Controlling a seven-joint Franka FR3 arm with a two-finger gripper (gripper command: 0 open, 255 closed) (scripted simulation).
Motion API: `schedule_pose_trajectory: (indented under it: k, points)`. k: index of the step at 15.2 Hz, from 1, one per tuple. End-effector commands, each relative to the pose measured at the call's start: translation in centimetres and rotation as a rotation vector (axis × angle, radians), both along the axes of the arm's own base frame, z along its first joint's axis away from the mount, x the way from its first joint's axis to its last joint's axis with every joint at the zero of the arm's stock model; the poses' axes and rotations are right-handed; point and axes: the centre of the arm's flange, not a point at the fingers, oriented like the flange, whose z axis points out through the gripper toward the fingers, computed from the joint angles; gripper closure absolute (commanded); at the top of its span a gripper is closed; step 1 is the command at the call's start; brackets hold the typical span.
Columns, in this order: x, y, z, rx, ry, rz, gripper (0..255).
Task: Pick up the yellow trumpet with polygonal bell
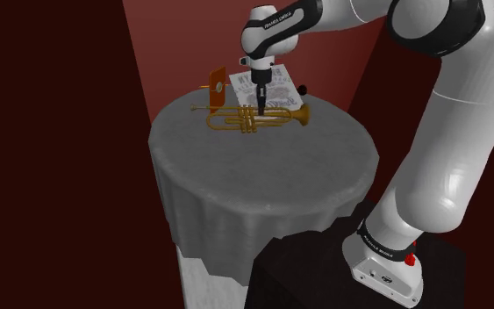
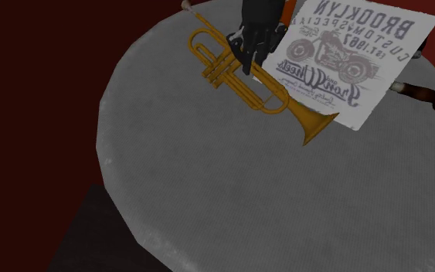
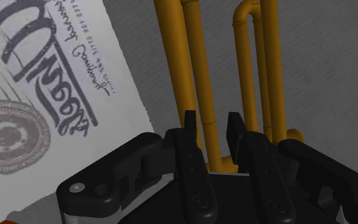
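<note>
A yellow trumpet (image 1: 258, 118) lies on its side on the round grey table (image 1: 262, 184), its flared bell (image 2: 312, 122) pointing toward the shoulder view's right. My black gripper (image 1: 260, 107) comes down on the middle of the instrument, by the valve tubes (image 2: 219, 68). In the wrist view the two fingers (image 3: 189, 137) stand apart on either side of one yellow tube (image 3: 190, 63) and do not clasp it. The trumpet (image 2: 262, 91) rests on the tabletop.
A white printed sheet (image 2: 355, 54) with dark lettering lies just behind the trumpet. A dark-handled object (image 2: 428, 94) lies past the sheet's far side. A small orange upright thing (image 1: 218, 81) stands at the table's back. Dark red walls surround the table; my stand (image 1: 324, 272) is below.
</note>
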Motion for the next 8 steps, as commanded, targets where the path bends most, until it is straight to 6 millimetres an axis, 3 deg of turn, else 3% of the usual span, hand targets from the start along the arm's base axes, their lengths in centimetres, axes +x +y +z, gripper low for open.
schedule_pose_trajectory:
  k: [1, 6, 8]
  points:
    - [0.0, -0.1, 1.2, 0.000, 0.000, 0.000, 255]
    - [0.0, -0.1, 3.8, 0.000, 0.000, 0.000, 255]
    - [0.0, -0.1, 3.9, 0.000, 0.000, 0.000, 255]
